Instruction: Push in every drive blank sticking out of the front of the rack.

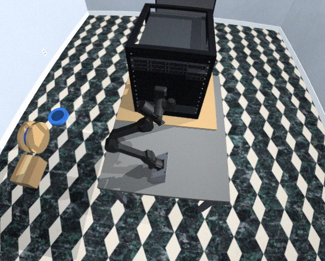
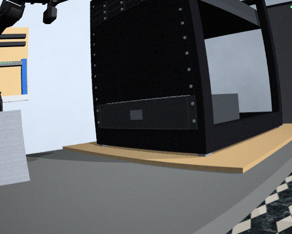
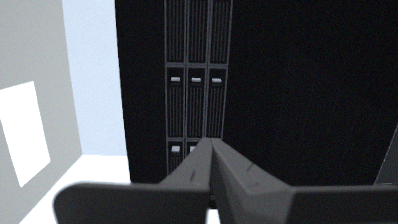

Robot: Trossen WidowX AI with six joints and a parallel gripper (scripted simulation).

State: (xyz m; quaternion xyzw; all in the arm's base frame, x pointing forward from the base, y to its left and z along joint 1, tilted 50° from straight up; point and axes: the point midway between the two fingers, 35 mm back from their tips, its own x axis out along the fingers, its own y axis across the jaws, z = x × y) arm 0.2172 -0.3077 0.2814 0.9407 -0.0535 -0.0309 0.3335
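Note:
The black rack (image 1: 171, 52) (image 2: 152, 140) (image 3: 141, 100) stands upright on a wooden board (image 1: 208, 121) (image 2: 227, 163). Rows of drive blanks (image 1: 159, 67) (image 2: 113, 9) (image 3: 175, 112) fill its upper front. In the top view, one drive blank (image 1: 195, 71) at the right end appears to stand out from the others. The wrist view shows the blanks turned sideways, with small light latches. My gripper (image 3: 209, 145) is shut and empty, its tips pointing at the rack front and covering part of the lowest blanks in that view. Whether they touch is unclear.
The arm (image 1: 129, 131) reaches from its base plate (image 1: 159, 176) on the grey table (image 1: 196, 161) (image 2: 107, 192) to the rack. A wide unit (image 2: 160, 113) sits low in the rack. A blue ring (image 1: 58, 116) and a cardboard box (image 1: 29, 171) are on the floor at the left.

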